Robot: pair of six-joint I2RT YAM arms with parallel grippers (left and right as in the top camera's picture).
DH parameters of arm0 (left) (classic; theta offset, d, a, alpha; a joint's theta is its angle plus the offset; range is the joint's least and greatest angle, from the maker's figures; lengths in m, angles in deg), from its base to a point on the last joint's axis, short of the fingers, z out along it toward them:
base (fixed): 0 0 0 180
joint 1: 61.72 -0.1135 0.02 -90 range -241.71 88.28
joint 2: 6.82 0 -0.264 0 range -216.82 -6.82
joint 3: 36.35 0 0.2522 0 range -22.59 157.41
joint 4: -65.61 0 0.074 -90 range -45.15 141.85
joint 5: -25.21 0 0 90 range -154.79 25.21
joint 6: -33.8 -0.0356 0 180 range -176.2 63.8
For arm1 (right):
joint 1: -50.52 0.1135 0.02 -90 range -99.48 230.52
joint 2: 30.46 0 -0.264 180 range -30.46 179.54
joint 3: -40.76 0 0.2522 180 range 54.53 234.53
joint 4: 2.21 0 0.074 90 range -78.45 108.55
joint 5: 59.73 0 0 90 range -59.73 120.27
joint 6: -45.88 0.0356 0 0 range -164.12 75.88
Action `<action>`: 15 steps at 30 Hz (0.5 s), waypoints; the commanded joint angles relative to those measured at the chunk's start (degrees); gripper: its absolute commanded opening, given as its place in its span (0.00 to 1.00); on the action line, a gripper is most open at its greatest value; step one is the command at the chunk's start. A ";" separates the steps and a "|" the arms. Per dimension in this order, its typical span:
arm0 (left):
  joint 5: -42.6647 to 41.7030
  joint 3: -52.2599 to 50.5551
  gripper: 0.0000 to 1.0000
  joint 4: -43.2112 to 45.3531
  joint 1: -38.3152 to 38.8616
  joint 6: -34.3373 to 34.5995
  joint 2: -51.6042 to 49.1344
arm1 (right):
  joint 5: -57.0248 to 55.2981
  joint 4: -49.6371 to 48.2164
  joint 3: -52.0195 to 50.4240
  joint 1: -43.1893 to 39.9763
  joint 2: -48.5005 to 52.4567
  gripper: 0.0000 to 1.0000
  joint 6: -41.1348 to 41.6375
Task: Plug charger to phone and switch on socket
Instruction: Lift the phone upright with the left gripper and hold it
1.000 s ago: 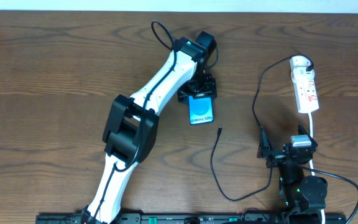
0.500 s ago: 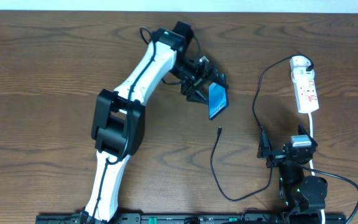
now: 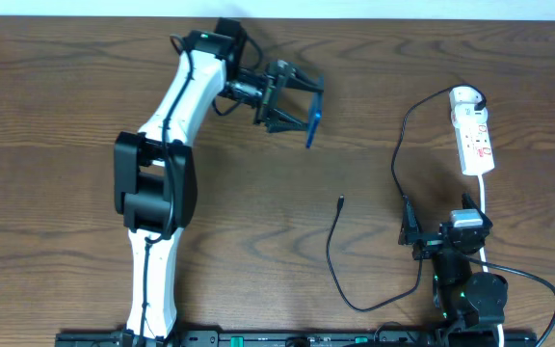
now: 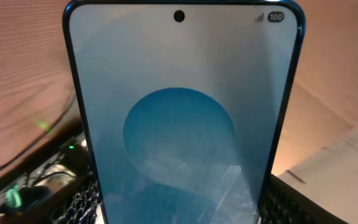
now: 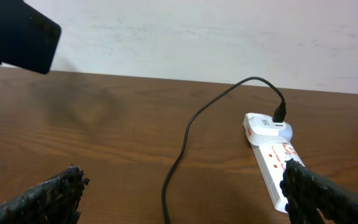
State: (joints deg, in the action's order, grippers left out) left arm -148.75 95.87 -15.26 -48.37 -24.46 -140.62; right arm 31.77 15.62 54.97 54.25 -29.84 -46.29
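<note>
Spanning everything: dark brown wood-grain table (image 3: 66,145), both arms based at its near edge.
White-and-black left arm (image 3: 176,106): stretched out toward the far edge.
White elongated power strip with red-marked switches (image 3: 474,140): lying on the right with its long axis running near to far. A rounded white adapter (image 3: 462,96) sits in its far end. The switch position is too small to tell.
Left gripper (image 3: 308,108): closed on the long edges of the slim smartphone with the blue-cyan screen (image 4: 179,124), pads (image 4: 82,208) pressing either side of its lower part.
Phone position: held clear of the table, edge-on from overhead, screen facing the wrist camera. Its bottom edge, where I judge the port sits, is out of frame down by the jaws.
Right gripper (image 5: 182,173): spread wide and holding nothing, low near the strip's near end.
Long thin black cable (image 3: 333,253): runs from the adapter, loops past the right gripper, then curves back up the table.
Small black plug tip (image 3: 341,202): loose on the wood, pointing toward the far edge.
Deciding relation: the tip lies between the arms, nearer the robot than the phone and left of the right gripper. Only the right gripper is free to take it, and the phone's bottom end likely has to be turned to meet it.
</note>
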 commanded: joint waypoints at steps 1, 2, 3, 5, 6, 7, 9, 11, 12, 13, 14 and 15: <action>-5.84 -0.04 0.73 -0.35 -1.81 2.19 2.23 | -0.28 0.22 -0.13 -0.04 -0.31 0.99 -0.68; -5.84 -0.04 0.73 -0.33 -2.29 2.71 2.23 | -0.28 0.22 -0.13 -0.04 -0.31 0.99 -0.68; -5.84 -0.04 0.73 -0.35 -2.78 2.89 2.23 | -0.28 0.22 -0.13 -0.04 -0.31 0.99 -0.68; -5.84 -0.04 0.73 -0.35 -3.41 2.89 2.23 | -0.28 0.22 -0.13 -0.04 -0.31 0.99 -0.68; -5.86 -0.04 0.73 -0.35 -3.72 2.89 2.23 | -0.28 0.22 -0.13 -0.04 -0.31 0.99 -0.68; -6.08 -0.04 0.73 -0.35 -4.04 2.91 2.23 | -0.28 0.22 -0.13 -0.04 -0.31 0.99 -0.68; -6.08 -0.04 0.73 -0.37 -4.48 4.26 2.23 | -0.28 0.22 -0.13 -0.04 -0.31 0.99 -0.68; -6.08 -0.04 0.73 -0.37 -4.83 5.97 2.23 | -0.28 0.22 -0.13 -0.04 -0.31 0.99 -0.68; -6.08 -0.04 0.73 -0.37 -4.94 6.58 2.23 | -0.28 0.22 -0.13 -0.04 -0.31 0.99 -0.68; -6.08 -0.04 0.73 -0.37 -5.05 6.97 2.23 | -0.28 0.24 -0.13 -0.04 -0.31 0.99 -0.68; -6.08 -0.04 0.73 -0.37 -5.09 6.97 2.23 | -0.28 0.22 -0.13 -0.04 -0.31 0.99 -0.68; -6.08 -0.04 0.73 -0.37 -5.16 6.97 2.23 | -0.28 0.22 -0.13 -0.04 -0.31 0.99 -0.68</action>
State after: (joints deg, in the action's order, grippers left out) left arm -151.35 95.89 -15.30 -53.07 -19.34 -140.62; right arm 31.74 15.62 54.97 54.25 -29.84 -46.31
